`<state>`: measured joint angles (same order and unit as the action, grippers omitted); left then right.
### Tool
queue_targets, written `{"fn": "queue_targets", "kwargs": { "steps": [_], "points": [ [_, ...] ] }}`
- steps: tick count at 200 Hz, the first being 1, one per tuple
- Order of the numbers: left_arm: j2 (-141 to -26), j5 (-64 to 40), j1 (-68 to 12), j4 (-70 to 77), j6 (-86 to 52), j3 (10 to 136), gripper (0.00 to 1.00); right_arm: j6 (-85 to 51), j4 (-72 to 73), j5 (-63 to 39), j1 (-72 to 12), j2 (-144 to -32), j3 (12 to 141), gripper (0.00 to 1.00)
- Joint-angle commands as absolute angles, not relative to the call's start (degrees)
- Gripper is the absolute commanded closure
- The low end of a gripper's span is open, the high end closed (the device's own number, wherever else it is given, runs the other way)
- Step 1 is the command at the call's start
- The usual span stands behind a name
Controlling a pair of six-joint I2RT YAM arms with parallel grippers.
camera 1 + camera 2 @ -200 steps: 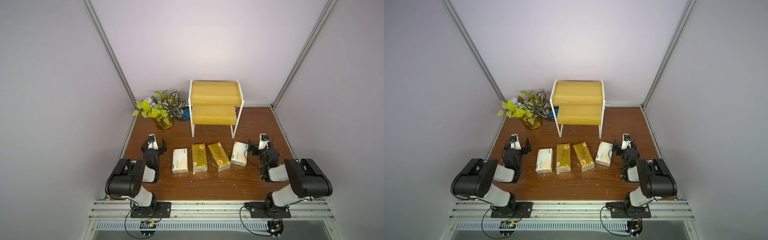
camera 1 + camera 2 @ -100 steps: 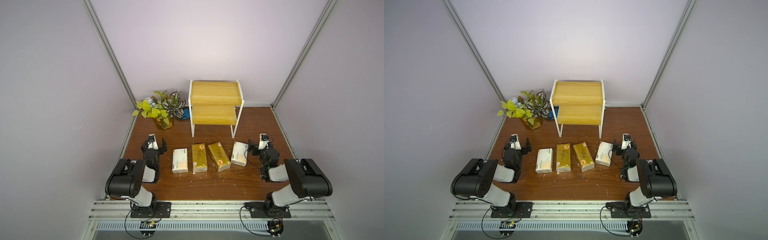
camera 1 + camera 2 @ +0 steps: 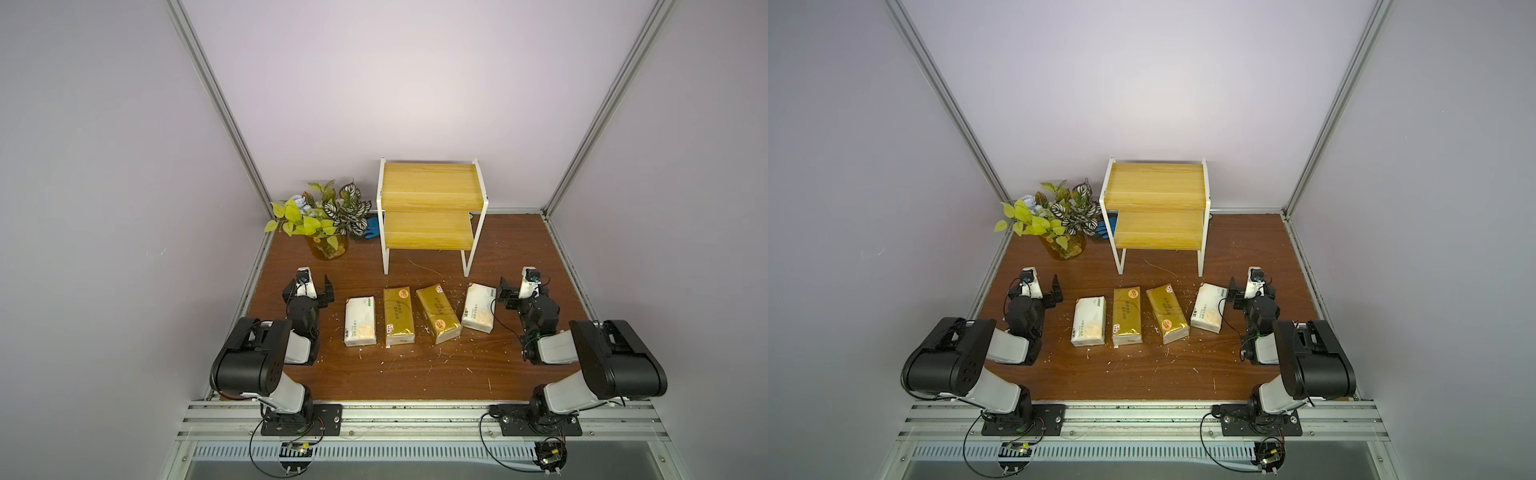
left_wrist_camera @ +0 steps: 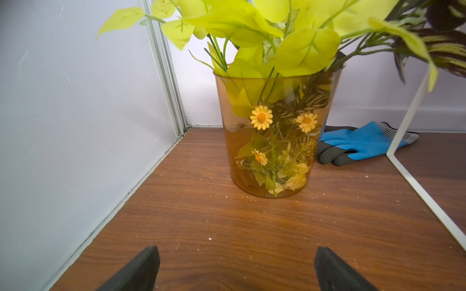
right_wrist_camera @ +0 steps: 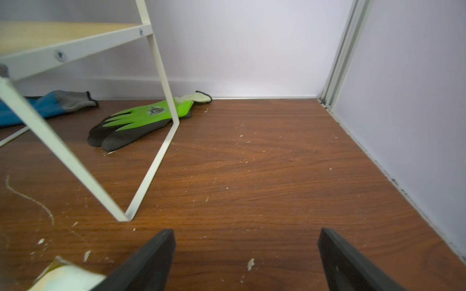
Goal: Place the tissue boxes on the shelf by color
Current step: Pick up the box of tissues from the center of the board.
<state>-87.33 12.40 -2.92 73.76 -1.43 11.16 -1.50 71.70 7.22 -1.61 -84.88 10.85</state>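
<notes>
Four tissue boxes lie in a row on the brown table in both top views: a white pack, a gold pack, a tilted gold pack and a white pack. Behind them stands the shelf, its two yellow boards bare. My left gripper rests left of the row, open, with only bare table between its fingers. My right gripper sits just right of the right white pack, open and holding nothing. A corner of that white pack shows beside one finger.
A potted plant in an amber cup stands ahead of the left gripper, left of the shelf. A blue glove and a green glove lie under and behind the shelf. Walls close in on both sides. White crumbs dot the table.
</notes>
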Motion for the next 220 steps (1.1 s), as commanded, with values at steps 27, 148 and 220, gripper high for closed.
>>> {"fn": "queue_targets", "kwargs": {
  "steps": [27, 148, 220],
  "points": [
    [-77.83, 24.85, -10.10, 59.35, 3.47, 19.01, 0.00, -5.83, 55.47, 18.89, -4.29, -69.63, 16.94, 0.23],
    [-73.18, 27.40, -28.90, 27.70, -15.00, 31.75, 0.00, -19.72, 9.80, 16.29, -39.77, -65.36, 33.88, 0.01],
    [-78.09, 27.42, -29.29, 26.33, -16.45, 34.84, 0.00, -15.50, 6.35, 13.40, -43.48, -73.91, 40.85, 0.01]
  ]
}}
